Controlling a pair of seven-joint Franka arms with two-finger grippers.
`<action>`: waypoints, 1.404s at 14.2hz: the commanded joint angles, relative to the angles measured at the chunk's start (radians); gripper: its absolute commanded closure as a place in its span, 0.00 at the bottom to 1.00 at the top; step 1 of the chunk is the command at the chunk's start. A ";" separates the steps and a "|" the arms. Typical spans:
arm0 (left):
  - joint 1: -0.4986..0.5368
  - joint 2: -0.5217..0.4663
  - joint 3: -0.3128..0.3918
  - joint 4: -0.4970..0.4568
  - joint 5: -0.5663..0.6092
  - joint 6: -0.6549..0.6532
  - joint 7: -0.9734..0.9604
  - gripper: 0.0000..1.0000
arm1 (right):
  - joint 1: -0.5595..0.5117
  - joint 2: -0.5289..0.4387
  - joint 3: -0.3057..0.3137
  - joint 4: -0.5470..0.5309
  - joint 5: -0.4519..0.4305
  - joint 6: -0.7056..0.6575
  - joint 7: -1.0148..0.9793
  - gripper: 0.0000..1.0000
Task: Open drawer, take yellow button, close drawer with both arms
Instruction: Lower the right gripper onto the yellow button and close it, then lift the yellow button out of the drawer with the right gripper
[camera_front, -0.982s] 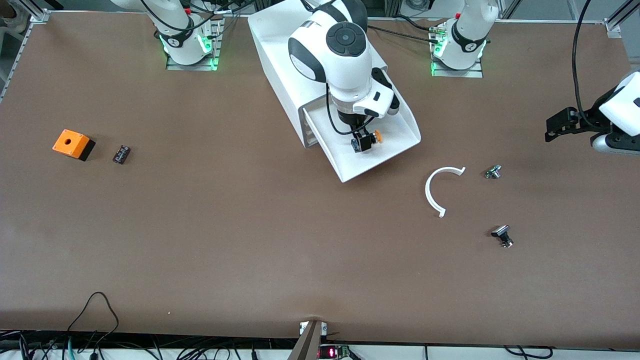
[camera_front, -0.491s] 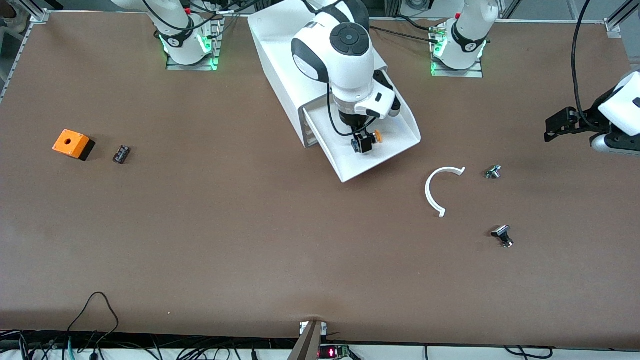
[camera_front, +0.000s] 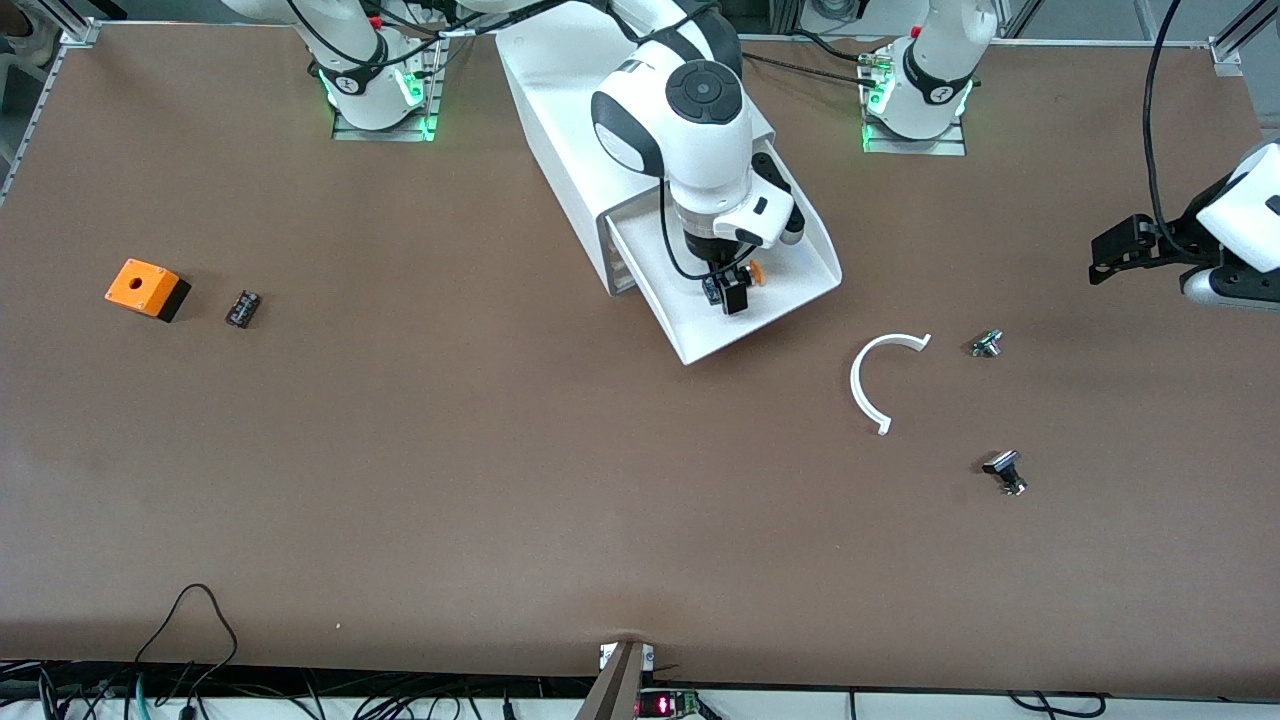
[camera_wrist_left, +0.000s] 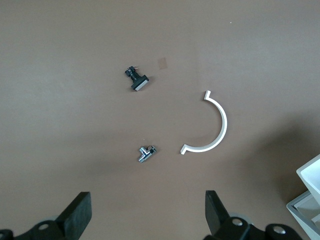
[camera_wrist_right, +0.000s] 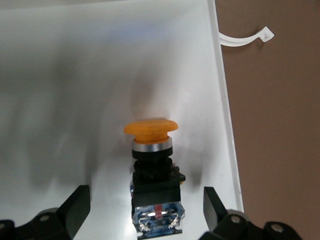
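Hovering over drawer (camera_front: 790, 290): right gripper (camera_wrist_right: 145, 215), fingers apart, straddling button (camera_wrist_right: 151, 170) lying on drawer floor, ready for pinch. Left gripper (camera_wrist_left: 145, 220) waits over table beside drawer, fingers apart, likely reserved for closing.

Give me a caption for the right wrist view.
Open right gripper straddling the orange button inside the white drawer.

- Brown table (camera_front: 420, 480) fills the view, evenly lit.
- Aluminium frame rails (camera_front: 1228, 50) at 1 and 11 o'clock corners.
- Black cables (camera_front: 190, 620) trail over the 7 o'clock edge.
- Red display (camera_front: 660, 705) glows at 6 o'clock.
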 joint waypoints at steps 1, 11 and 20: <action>0.000 0.000 -0.002 0.011 -0.013 0.002 -0.012 0.00 | 0.013 0.017 -0.017 0.030 0.012 0.001 0.017 0.19; 0.001 0.000 -0.002 0.011 -0.013 0.002 -0.012 0.00 | 0.013 0.006 -0.023 0.031 0.006 -0.005 0.087 0.61; 0.000 -0.001 -0.002 0.010 -0.015 0.001 -0.015 0.00 | -0.029 -0.130 -0.046 0.044 0.009 -0.131 0.116 0.61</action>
